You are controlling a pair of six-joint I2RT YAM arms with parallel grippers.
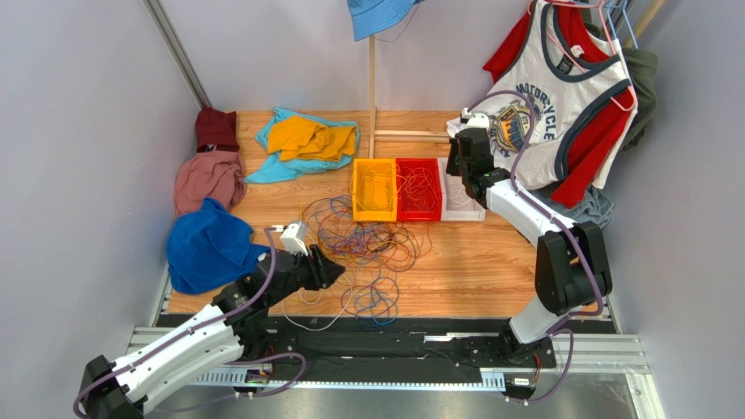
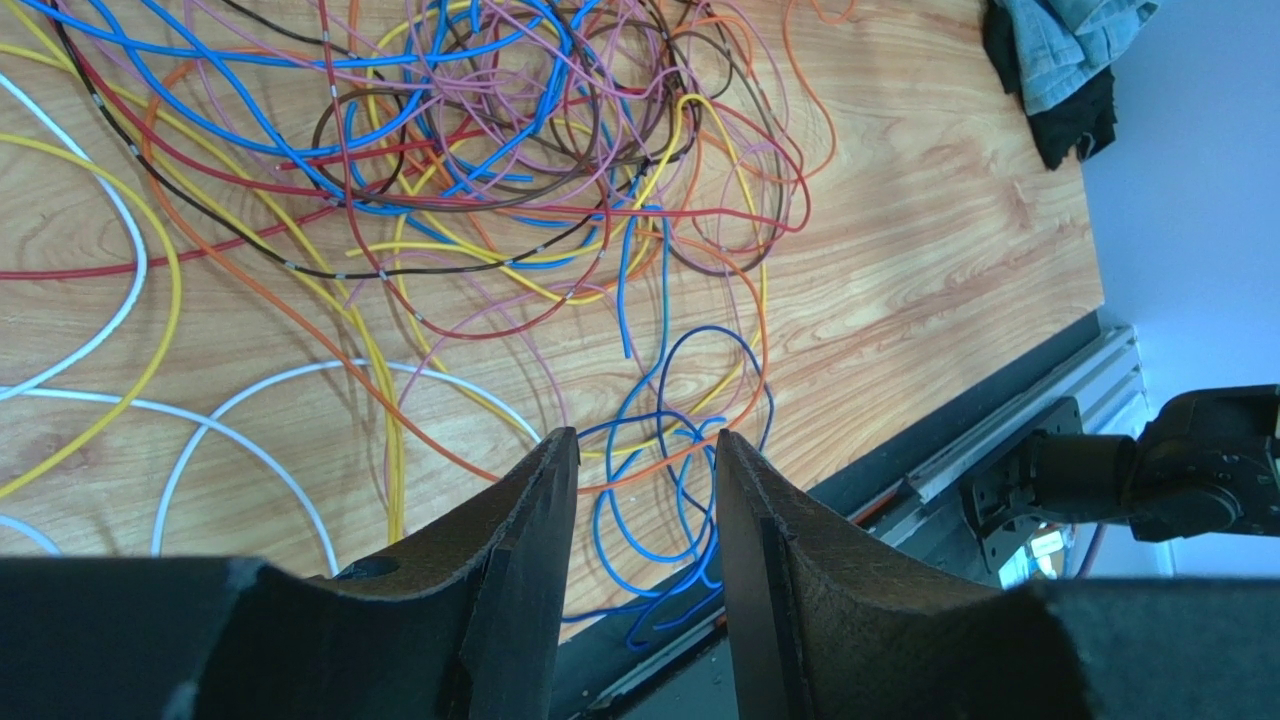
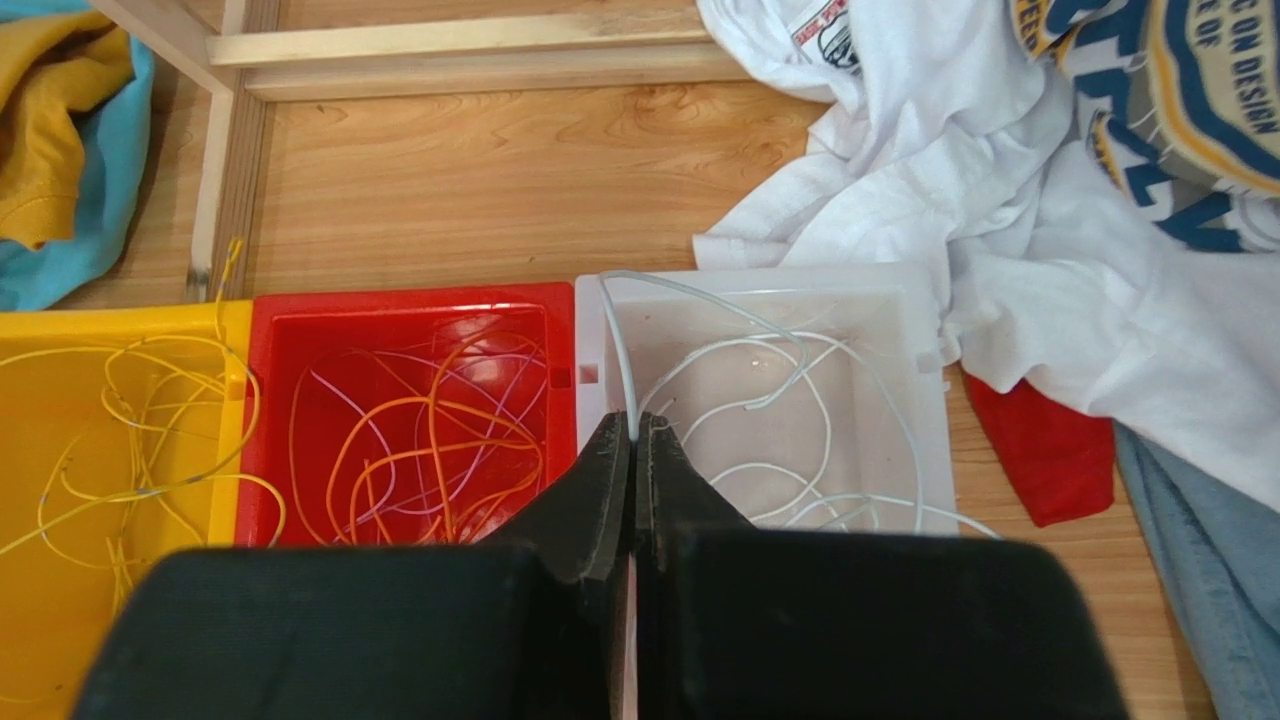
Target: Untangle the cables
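Cables (image 1: 367, 243) are lying in a loose, many-coloured tangle at the middle of the counter (image 1: 476, 262) in the top view, with three bins standing at the tangle's 12 o'clock: a yellow bin (image 1: 355, 188), a red bin (image 1: 418, 162) and a white bin (image 1: 463, 216), each already holding sorted strands. The left arm (image 1: 201, 336) is reaching in from 8 o'clock, and the right arm (image 1: 525, 214) is bending over the white bin at 2 o'clock. In the left wrist view the left jaws are standing partly spread with nothing between them, hovering over blue loops (image 2: 649, 495) that are lying close to the counter's near edge, while orange, yellow, pink and white strands are crossing at their 11 o'clock. In the right wrist view the right jaws are pressing together, and a white cable (image 3: 616, 330) appears to be pinched at their tip, arching up toward 12 o'clock over the white bin's far rim. Trouble looks most likely in two ways. The springy white cable may be leaping back over the rim once let go, since one loop is already hanging over the right wall at 4 o'clock. The left jaws may also be closing on several crossing strands at once, tightening the knot or dragging the blue loops off the edge.
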